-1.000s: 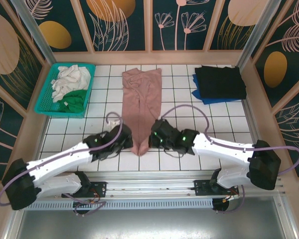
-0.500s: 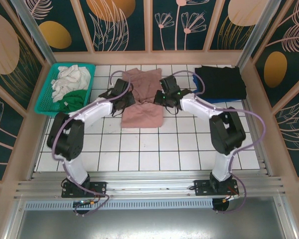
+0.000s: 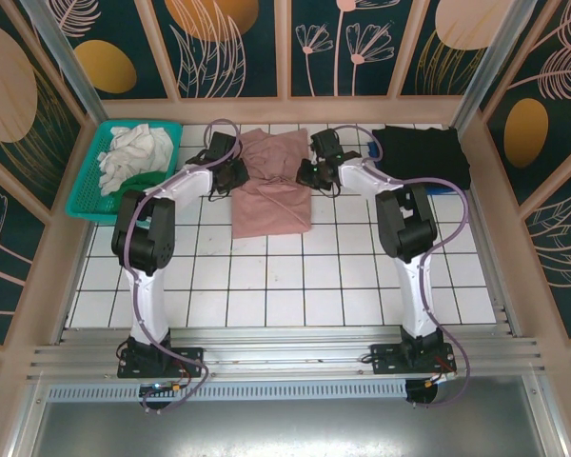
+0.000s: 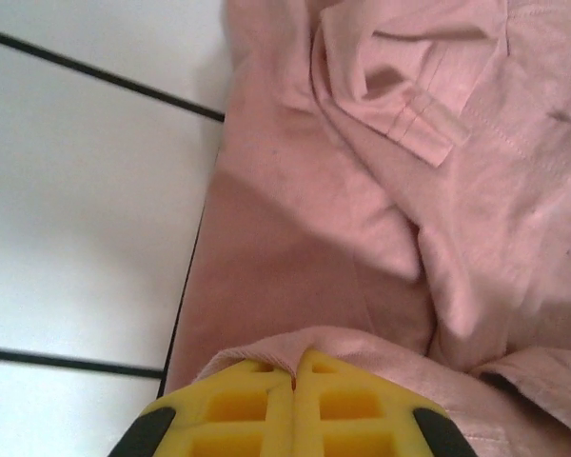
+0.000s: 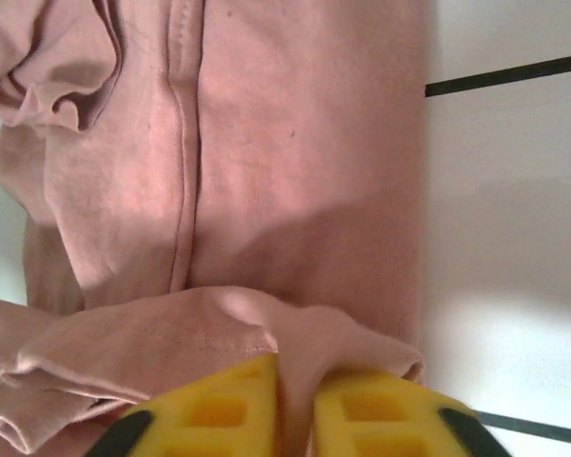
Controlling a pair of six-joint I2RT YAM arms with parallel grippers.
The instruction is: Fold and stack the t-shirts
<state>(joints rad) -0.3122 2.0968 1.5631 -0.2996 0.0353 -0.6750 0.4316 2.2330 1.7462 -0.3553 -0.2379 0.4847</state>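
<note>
Progress: pink shirt (image 3: 271, 195) lies at the far middle of the surface (image 3: 295, 276), doubled over into a short packet. I judge this fold nearly made but not tidy, because the top layer is wrinkled and bunched near the far edge.
Left end effector (image 3: 236, 174): it is at the left edge of pink shirt, about halfway along. Its yellow fingers (image 4: 238, 414) are pressed together and the hem runs into the seam at their tips, so it seems to pinch the cloth.
Right end effector (image 3: 306, 173): it is at the right edge, about halfway along. A ridge of pink cloth stands between its two fingers (image 5: 219, 409), so it is clamped on pink shirt.
Done: black shirt (image 3: 421, 157) lies folded at the far right, on top of blue shirt (image 3: 390, 192), whose edge shows under it on the near side. I take this pair for the stack.
Left to do: the cloth must be released, pink shirt perhaps smoothed or folded once more, then moved to the stack. White shirt (image 3: 133, 150) and green shirt (image 3: 143, 195) lie crumpled in the basket (image 3: 90, 205) at the far left, not yet folded.
Estimate: two shirts of five look finished and the third is in hand.
Writing: none can be read. No brand label appears, and the cloth faces turned up are plain.
</note>
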